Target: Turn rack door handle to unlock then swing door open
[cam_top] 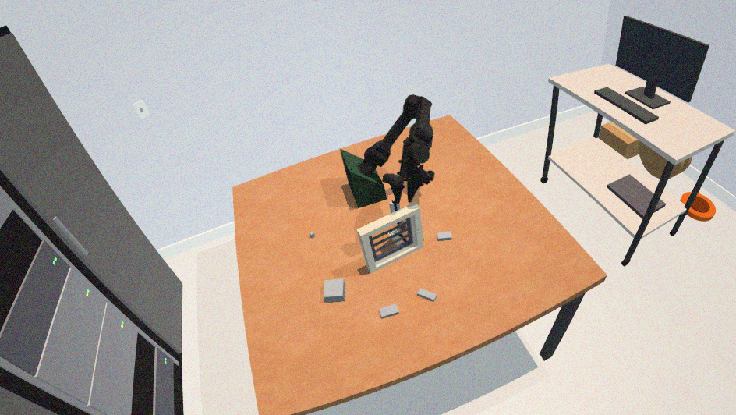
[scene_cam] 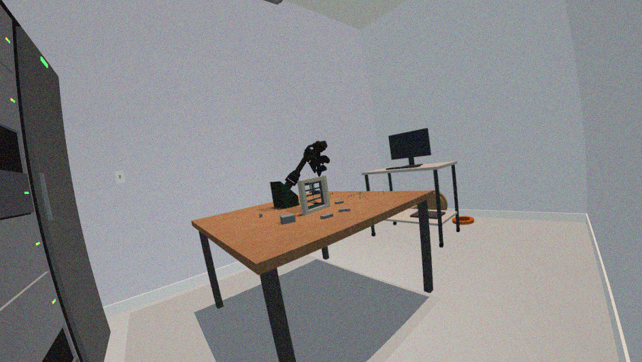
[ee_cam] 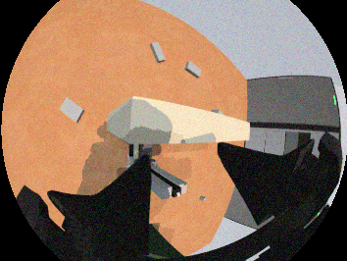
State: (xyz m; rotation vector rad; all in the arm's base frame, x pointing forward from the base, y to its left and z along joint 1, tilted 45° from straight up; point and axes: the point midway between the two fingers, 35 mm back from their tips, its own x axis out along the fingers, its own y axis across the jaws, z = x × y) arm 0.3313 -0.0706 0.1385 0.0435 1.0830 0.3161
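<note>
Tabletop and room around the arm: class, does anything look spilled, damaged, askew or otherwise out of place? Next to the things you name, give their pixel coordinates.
Nothing on the wooden table (cam_top: 288,340) (scene_cam: 251,238) looks spilled or damaged, and the pale frame (cam_top: 365,247) (scene_cam: 303,197) (ee_cam: 196,120) stands upright. One mild oddity: an orange ring (cam_top: 695,216) (scene_cam: 463,220) lies on the floor by the desk (cam_top: 582,77) (scene_cam: 445,165).

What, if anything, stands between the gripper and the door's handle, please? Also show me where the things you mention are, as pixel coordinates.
Nothing visible blocks the open gripper (cam_top: 403,204) (scene_cam: 319,174) (ee_cam: 184,154) from the handle (cam_top: 395,207) (ee_cam: 162,188); the wrist view shows it below the fingers. The pale frame's top bar (cam_top: 390,221) (scene_cam: 311,179) (ee_cam: 196,120) runs close beside that path, though, so clearance looks slim.
</note>
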